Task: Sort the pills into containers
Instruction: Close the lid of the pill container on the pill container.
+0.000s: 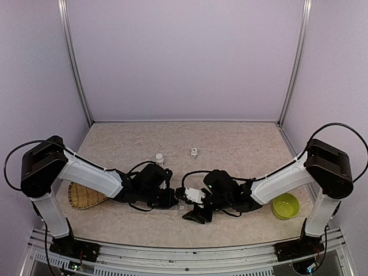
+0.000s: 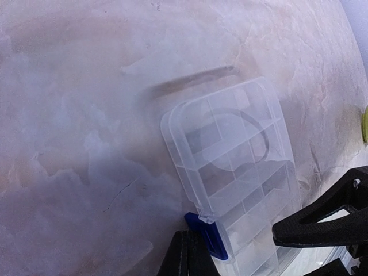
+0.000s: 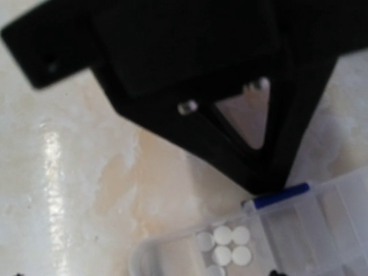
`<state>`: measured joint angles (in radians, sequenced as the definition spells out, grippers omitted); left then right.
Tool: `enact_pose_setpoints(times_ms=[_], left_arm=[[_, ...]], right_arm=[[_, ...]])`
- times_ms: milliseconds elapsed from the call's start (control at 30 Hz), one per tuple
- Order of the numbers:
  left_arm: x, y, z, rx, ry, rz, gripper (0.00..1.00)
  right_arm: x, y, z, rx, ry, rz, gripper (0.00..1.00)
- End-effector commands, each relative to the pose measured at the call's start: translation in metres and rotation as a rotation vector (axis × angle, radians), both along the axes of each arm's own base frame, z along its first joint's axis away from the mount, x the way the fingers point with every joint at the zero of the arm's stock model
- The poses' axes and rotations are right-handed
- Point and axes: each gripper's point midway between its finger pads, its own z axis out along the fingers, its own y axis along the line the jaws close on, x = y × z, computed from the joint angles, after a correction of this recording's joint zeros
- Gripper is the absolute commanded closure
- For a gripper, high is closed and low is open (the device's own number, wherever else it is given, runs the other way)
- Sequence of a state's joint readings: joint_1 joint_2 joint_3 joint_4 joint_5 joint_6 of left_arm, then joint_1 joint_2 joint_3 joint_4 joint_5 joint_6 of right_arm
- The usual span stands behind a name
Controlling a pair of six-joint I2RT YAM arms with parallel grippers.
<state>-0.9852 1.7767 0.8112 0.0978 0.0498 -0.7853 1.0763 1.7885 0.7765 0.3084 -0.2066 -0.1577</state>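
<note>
Box (image 2: pixel 230 167) mid-table betw. both arms, long axis 11-to-5 in L wrist view. L gripper (image 2: pixel 185 256) at its 9 o'clock, clamped shut against latch (image 2: pixel 208 237), so nearer. R gripper (image 1: pixel 192 215) at 3, jaws part open, nothing seen held. White pills (image 3: pixel 225 246) in end cell.

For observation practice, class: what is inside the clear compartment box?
Several white round pills cluster in one corner compartment of the box. Other visible compartments look empty; black robot parts cover one end.
</note>
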Motion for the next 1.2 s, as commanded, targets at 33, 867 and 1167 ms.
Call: enact_pose_setpoints(times_ms=[33, 867, 1167], left_arm=[[-0.010, -0.009, -0.012, 0.011, 0.035, -0.028, 0.98], [-0.004, 0.012, 0.002, 0.013, -0.007, 0.025, 0.98], [-0.024, 0.007, 0.007, -0.012, -0.001, -0.071, 0.90]], right_arm=[[-0.015, -0.029, -0.046, -0.150, 0.112, -0.014, 0.38], [0.023, -0.028, 0.057, 0.062, 0.064, -0.174, 0.32], [0.044, -0.057, 0.073, 0.054, 0.035, -0.349, 0.01]])
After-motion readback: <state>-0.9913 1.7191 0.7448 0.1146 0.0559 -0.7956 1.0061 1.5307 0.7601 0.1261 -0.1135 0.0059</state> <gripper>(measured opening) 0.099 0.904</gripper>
